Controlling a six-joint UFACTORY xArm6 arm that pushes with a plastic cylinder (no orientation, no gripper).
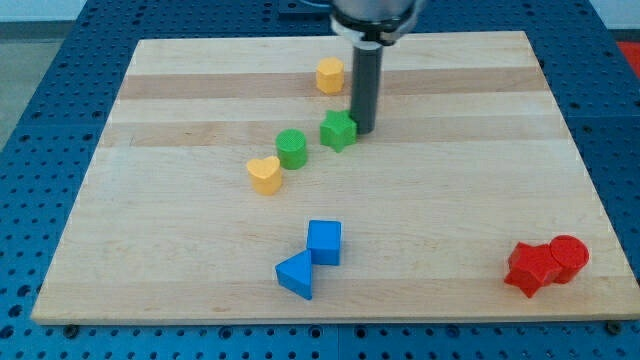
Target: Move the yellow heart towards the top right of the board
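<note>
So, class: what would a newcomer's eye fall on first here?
The dark rod coming down from the view's top, my tip right beside the green star. A diagonal runs from there: green cylinder, then yellow heart. Two red blocks huddle at the bottom right.

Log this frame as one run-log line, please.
tip: beside green star, its right | yellow heart: left of centre, untouched, by green cylinder | goal: top right, not reached
</note>
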